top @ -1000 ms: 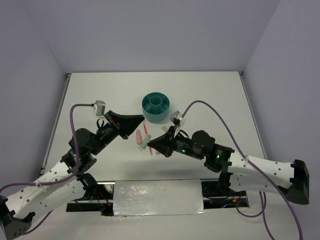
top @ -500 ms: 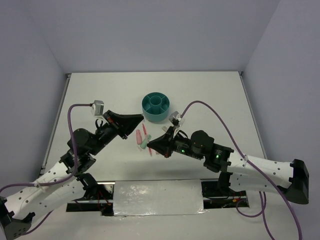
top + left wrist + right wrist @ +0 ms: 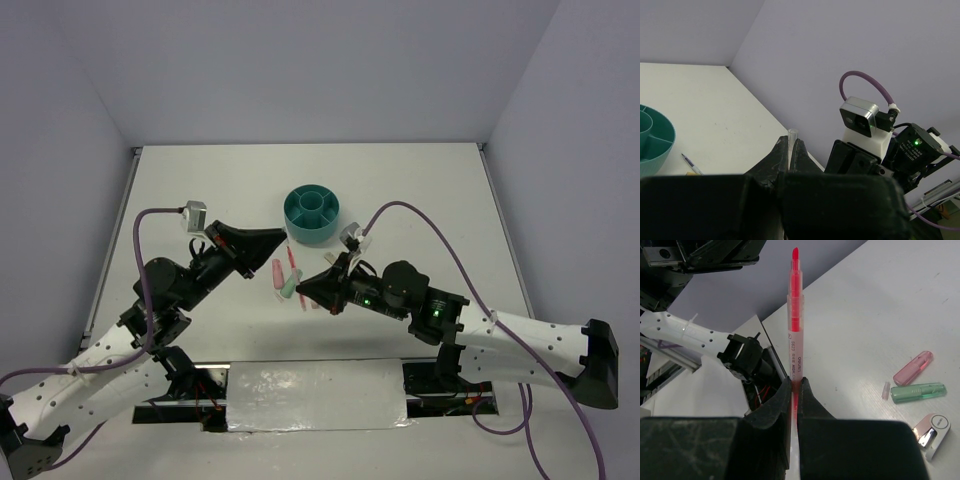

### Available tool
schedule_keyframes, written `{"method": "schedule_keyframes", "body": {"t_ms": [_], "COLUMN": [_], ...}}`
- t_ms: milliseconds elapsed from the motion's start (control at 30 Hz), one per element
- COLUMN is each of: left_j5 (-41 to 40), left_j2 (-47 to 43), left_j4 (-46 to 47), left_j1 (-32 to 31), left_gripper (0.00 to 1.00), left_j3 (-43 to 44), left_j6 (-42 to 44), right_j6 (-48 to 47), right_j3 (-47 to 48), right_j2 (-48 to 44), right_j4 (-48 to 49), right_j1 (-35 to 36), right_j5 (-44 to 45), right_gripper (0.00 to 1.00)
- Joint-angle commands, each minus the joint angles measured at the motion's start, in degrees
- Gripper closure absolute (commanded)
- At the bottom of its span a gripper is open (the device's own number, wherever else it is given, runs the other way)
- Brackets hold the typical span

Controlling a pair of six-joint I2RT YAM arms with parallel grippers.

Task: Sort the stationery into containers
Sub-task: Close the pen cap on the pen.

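Note:
My right gripper (image 3: pixel 795 381) is shut on a pink highlighter pen (image 3: pixel 795 330) that stands straight up out of the jaws, bare tip on top. My left gripper (image 3: pixel 790 141) is shut on a small clear cap (image 3: pixel 793 133); only its rim shows above the fingertips. From above, the left gripper (image 3: pixel 283 237) and the right gripper (image 3: pixel 300 291) hover close together in front of the teal organiser (image 3: pixel 312 213). On the table lie a pink capsule (image 3: pixel 912 368), a green capsule (image 3: pixel 918 392), a pink-white clip (image 3: pixel 931 429) and a tiny pink piece (image 3: pixel 885 390). A thin grey pen (image 3: pixel 691 164) lies beside the organiser (image 3: pixel 655 145).
A small yellowish piece (image 3: pixel 690 173) sits by the grey pen. The right arm's wrist camera (image 3: pixel 860 116) hangs close to my left fingers. A silver-covered strip (image 3: pixel 315 395) runs along the table's near edge between the arm bases. White walls close in the table.

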Motion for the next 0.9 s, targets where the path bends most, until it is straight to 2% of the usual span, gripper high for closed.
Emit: {"method": "schedule_keyframes", "body": {"t_ms": [0,867], "left_j5": [-0.01,3.15], "left_j2": [-0.12,0.49], "left_j4": [2.91,4.23], "left_j1": [0.22,0.30], "left_gripper": [1.00,1.00], "left_j3": [1.06,-0.35], "left_j6": [-0.32,-2.78], "right_j6": [-1.09,-3.37], "right_j3": [2.89,5.09], "right_j2": [-1.47,-0.69], "right_j4": [0.82,0.20], "right_j1": [0.16,-0.10], "right_j5": [0.57,3.73], "right_gripper": [1.00,1.00]}}
